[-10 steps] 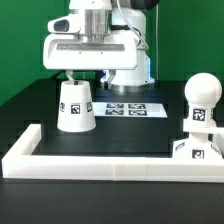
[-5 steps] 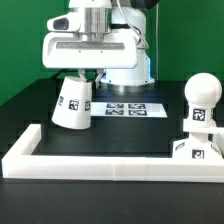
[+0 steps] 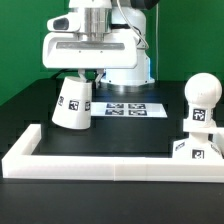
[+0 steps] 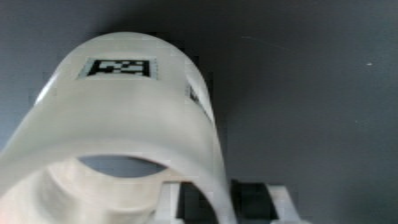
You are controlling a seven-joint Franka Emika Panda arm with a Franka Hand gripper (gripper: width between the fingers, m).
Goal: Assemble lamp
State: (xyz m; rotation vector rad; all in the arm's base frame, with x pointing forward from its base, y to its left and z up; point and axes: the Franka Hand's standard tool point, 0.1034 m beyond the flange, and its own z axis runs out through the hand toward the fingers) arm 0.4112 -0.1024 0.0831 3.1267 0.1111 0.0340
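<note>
Outwardly, from the exterior view, the shade [image 3: 74, 103] hangs tilted under the tool [image 3: 82, 76], its lower rim near or just off the counter [image 3: 130, 138], toward that view's left. The bulb [image 3: 202, 101] already stands on the base [image 3: 196, 146] at the right, well apart. Held only by its upper rim, the cone could swing or slip out if moved briskly. In the wrist view, the tool [image 4: 221, 205] is closed on the shade's [image 4: 128, 130] wall, one finger [image 4: 262, 202] outside it.
</note>
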